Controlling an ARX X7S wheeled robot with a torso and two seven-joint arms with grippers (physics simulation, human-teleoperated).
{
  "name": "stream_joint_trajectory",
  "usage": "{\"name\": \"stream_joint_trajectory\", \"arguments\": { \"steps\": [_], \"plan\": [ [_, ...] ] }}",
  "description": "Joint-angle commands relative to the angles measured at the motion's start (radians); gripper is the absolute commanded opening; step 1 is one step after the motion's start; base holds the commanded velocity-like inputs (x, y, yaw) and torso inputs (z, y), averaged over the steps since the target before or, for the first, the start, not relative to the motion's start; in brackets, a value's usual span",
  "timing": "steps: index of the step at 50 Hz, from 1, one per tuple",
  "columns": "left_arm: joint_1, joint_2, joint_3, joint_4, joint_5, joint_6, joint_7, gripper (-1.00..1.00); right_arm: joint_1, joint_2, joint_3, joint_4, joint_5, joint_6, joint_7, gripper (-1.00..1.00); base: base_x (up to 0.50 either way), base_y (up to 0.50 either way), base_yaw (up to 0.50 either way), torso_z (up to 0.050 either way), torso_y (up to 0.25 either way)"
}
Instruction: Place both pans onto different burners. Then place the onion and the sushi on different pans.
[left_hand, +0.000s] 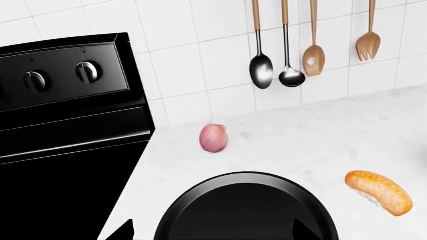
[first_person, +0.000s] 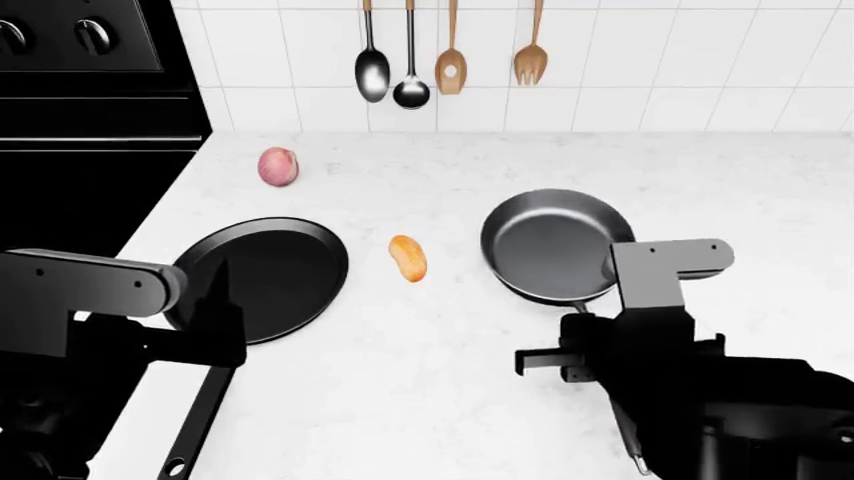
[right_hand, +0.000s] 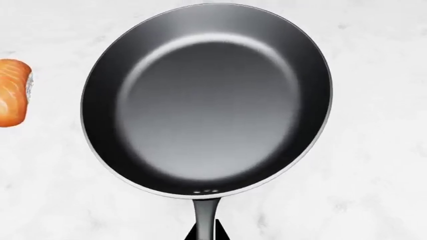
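Your left arm reaches forward at the head view's lower left, its left gripper (first_person: 220, 300) over the near rim of the black skillet (first_person: 263, 278); the fingertips (left_hand: 123, 231) sit spread to either side of that rim, holding nothing. Your right arm bends over the handle of the steel pan (first_person: 557, 243); the right gripper (right_hand: 205, 232) shows only dark tips hugging the handle, and you cannot tell whether they clamp it.

The left wrist view alone shows the stove's knobs (left_hand: 88, 71) up close. The right wrist view shows the steel pan's empty bowl and the orange top of the sushi (right_hand: 12, 92).

Both pans rest on the white marble counter (first_person: 694, 170), right of the black stovetop (first_person: 80, 190). The sushi lies between them; the onion (first_person: 276, 166) sits beyond the skillet, near the tiled wall hung with utensils (first_person: 451, 55).
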Motion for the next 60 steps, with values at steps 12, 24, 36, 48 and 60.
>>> {"name": "stream_joint_trajectory", "arguments": {
  "steps": [12,24,36,48,60],
  "plan": [
    [0.020,0.009,0.006,-0.026,-0.049,0.014,-0.010,1.00,0.096,0.082,0.068,-0.146,0.188,-0.021,0.166,-1.00,0.00,0.00,0.00,0.000,0.003],
    [-0.168,-0.003,0.110,-0.343,-0.536,-0.105,-0.369,1.00,0.090,0.110,0.085,-0.162,0.186,-0.029,0.151,-1.00,0.00,0.00,0.00,0.000,0.002],
    [-0.190,-0.030,0.188,-0.392,-0.602,-0.115,-0.471,1.00,0.062,0.121,0.100,-0.148,0.143,-0.037,0.097,-1.00,0.00,0.00,0.00,0.001,0.002],
    [-0.125,-0.006,0.187,-0.391,-0.529,-0.091,-0.423,1.00,0.060,0.124,0.090,-0.156,0.146,-0.043,0.105,-1.00,0.00,0.00,0.00,0.000,0.002],
    [-0.070,0.020,0.211,-0.410,-0.442,-0.071,-0.372,1.00,0.054,0.127,0.084,-0.154,0.126,-0.046,0.082,-1.00,0.00,0.00,0.00,0.001,0.002]
  ]
}}
